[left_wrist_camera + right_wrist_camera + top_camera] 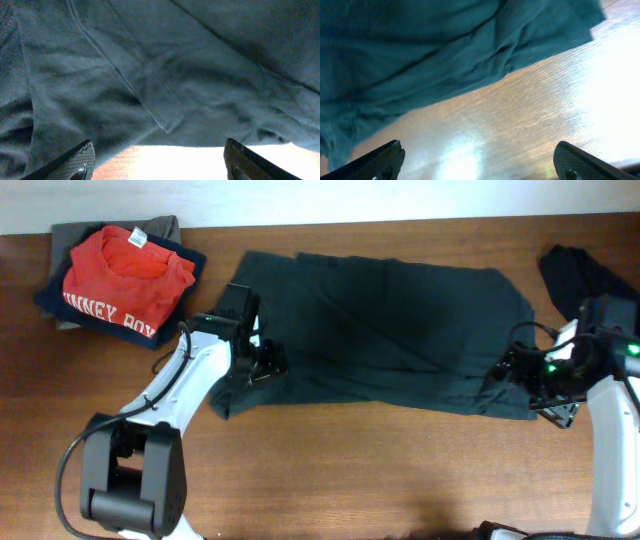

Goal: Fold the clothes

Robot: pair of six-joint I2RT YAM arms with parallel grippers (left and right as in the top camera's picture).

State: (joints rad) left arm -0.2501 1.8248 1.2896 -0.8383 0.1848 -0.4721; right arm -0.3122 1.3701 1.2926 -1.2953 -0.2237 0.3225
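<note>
Dark shirt (390, 330) lies spread flat across the middle of the worktop (400, 480), wrinkled, with its long axis running left-right. Left claw (262, 368) sits at the near-left corner and right claw (525, 380) at the near-right edge. Both are wide and hold nothing.

Risks as I see them:
- Left wrist view: the left claw (159, 145) has bare wood between its fingers and the hem corner (167, 125) lies just ahead. Closing here likely pinches air or only 1 layer, so the corner slips on the lift.
- Right wrist view: the right claw (479, 145) is over bare worktop with the fabric edge (520, 70) beyond it. It could miss in the same way.
- If only 1 of the 2 grips, the fold skews and the shirt drags sideways.
- Fabric near the left corner is already bunched, so a deep grab could take extra folds and lock the creases in.
- Black garment (575, 275) lies close behind the right arm. A wide swing could snag it.
- Folded stack (125, 275) at far left sits near the left arm's sweep.
</note>
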